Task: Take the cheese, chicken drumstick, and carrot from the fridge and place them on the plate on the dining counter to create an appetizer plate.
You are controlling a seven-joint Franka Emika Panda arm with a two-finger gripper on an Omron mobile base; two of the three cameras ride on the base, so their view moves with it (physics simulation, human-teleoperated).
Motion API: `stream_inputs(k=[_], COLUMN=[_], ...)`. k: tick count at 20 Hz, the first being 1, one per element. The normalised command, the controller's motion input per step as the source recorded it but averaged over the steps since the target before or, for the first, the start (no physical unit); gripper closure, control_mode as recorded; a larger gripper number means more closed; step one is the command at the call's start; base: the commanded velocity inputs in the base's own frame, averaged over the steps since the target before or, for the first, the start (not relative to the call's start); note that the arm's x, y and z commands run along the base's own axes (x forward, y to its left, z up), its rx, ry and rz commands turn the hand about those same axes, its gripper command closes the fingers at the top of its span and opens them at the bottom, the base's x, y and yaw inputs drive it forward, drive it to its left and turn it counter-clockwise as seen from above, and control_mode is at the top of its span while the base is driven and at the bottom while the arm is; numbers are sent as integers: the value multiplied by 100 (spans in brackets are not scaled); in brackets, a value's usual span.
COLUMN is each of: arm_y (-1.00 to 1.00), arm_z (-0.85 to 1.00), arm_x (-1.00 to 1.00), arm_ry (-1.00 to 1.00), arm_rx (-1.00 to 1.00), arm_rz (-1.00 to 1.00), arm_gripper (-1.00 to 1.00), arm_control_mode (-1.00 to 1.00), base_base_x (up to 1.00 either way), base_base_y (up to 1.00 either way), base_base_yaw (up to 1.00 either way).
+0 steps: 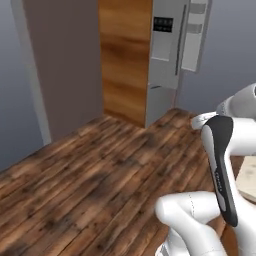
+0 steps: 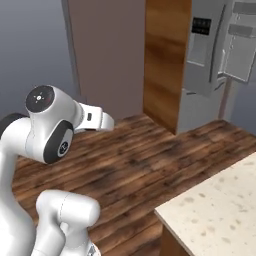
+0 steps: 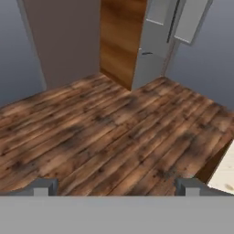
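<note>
Nearest, in the hand view, we see the gripper (image 3: pixel 116 186) with its two fingertips (image 3: pixel 43 186) set at their widest and nothing between them, above bare wooden floor (image 3: pixel 105 132).

To the near right lies the dining counter, our table (image 2: pixel 220 210): the right base view shows a broad corner of its speckled beige top and a strip of wooden base below. The left base view shows a small pale patch of it (image 1: pixel 248 179) behind the arm, and the hand view a cut-off sliver (image 3: pixel 226 173).

Farther off, past the floor, we see a brown wall panel (image 2: pixel 107 55) on the left and a wood-grained panel (image 2: pixel 167 60) beside it.

Farthest right stands the fridge (image 2: pixel 205 65), grey, with a dark vertical handle (image 1: pixel 179 45) and a dark display (image 1: pixel 163 24) on its door. Its top is cut off in every view, and we cannot make out its interior.
</note>
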Motion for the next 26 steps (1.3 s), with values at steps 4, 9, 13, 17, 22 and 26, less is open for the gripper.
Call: stream_inputs(k=[4, 9, 13, 17, 22, 26], arm_y=[0, 0, 0, 0, 0, 0], arm_z=[0, 0, 0, 0, 0, 0], arm_x=[0, 0, 0, 0, 0, 0], arm_ry=[0, 0, 0, 0, 0, 0], arm_rx=[0, 0, 0, 0, 0, 0], arm_rz=[0, 0, 0, 0, 0, 0], arm_gripper=[-100, -100, -100, -100, -100, -100], arm_control_mode=[100, 100, 100, 100, 100, 100], base_base_x=[51, 47, 46, 44, 39, 37], base_base_y=[0, 7, 46, 73, 98, 100], base_base_yaw=[-49, -49, -52, -52, -48, -36])
